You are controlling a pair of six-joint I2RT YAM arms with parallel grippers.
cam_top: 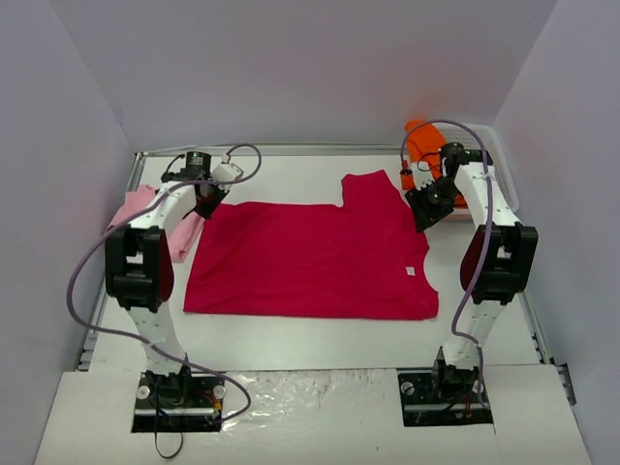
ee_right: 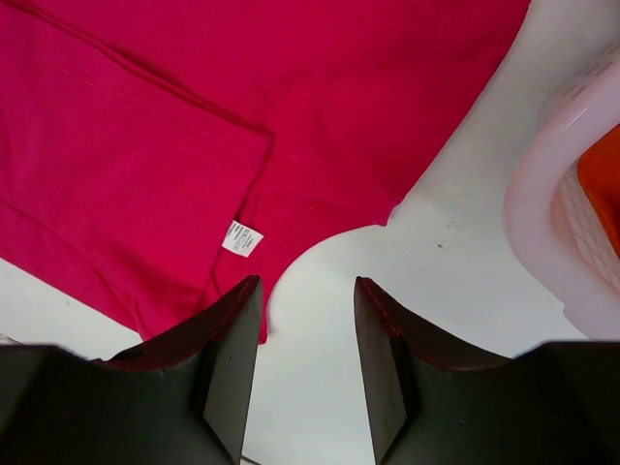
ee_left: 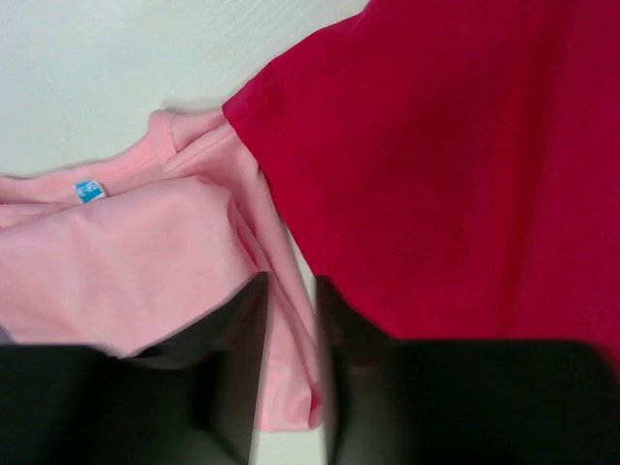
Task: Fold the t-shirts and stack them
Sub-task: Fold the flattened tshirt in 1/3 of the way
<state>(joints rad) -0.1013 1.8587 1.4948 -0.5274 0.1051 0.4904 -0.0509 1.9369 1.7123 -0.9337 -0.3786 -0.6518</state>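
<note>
The right gripper [ee_right: 307, 329] held its 2 fingers spread over bare white table [ee_right: 455, 242], with the curved neckline of the smooth crimson t-shirt [ee_right: 291, 97] just ahead-left and the rounded rim of the plastic basket [ee_right: 542, 194] to its right. The left gripper [ee_left: 291, 320] stood narrowly parted, pinching nothing, above the rumpled pale pink t-shirt [ee_left: 126, 262], the crimson bottom hem ahead on its right.

The large crimson-magenta cloth t-shirt [cam_top: 310, 257] is one solid colour with no pattern, and a small white printed label [ee_right: 242, 238] sits by its neckline. At its 9 o'clock, the plain pale pink cloth t-shirt [cam_top: 145, 208] carries a tiny bright blue neck tag [ee_left: 89, 190]. At 1 o'clock, a bright orange cloth t-shirt [cam_top: 421, 145] shows inside the white plastic mesh basket [ee_right: 542, 194]. The tabletop [cam_top: 310, 334] is matte white. Both pairs of jaws are black.
</note>
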